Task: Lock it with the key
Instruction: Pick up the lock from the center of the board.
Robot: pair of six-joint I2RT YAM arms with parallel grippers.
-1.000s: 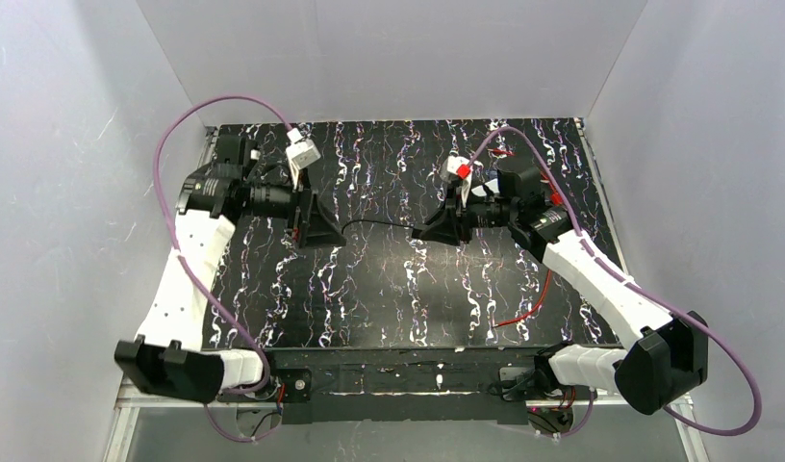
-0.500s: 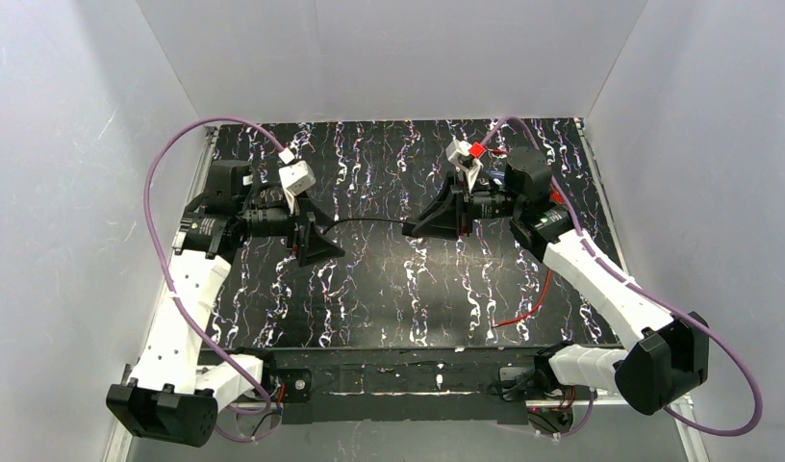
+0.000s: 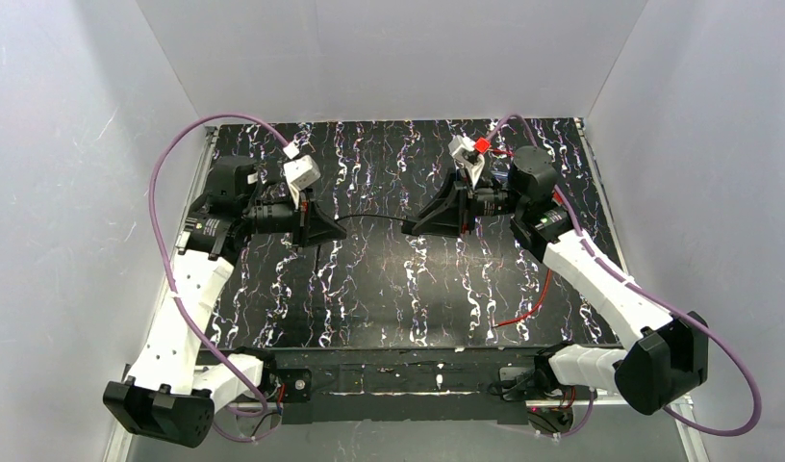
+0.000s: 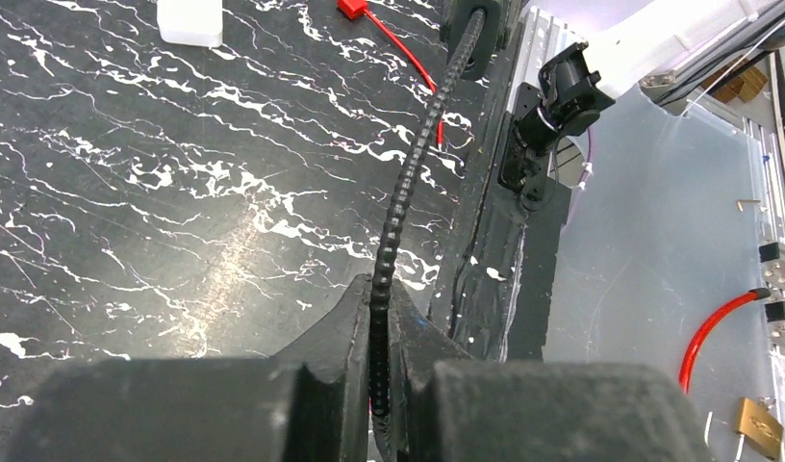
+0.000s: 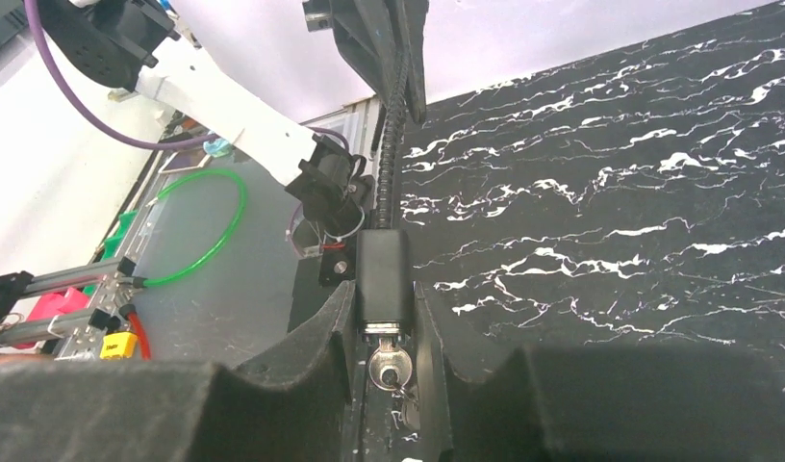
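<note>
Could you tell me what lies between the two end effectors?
The black cable lock stretches from the left end effector to the right end effector, clearest in the top view.

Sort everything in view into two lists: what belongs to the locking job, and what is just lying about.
Belongs to the job:
cable, pinched in the left gripper
lock body with its silver cylinder, clamped in the right gripper

Just lying about:
red wire on the table
brass padlock, red loop and green loop, beyond the table's edge
</note>
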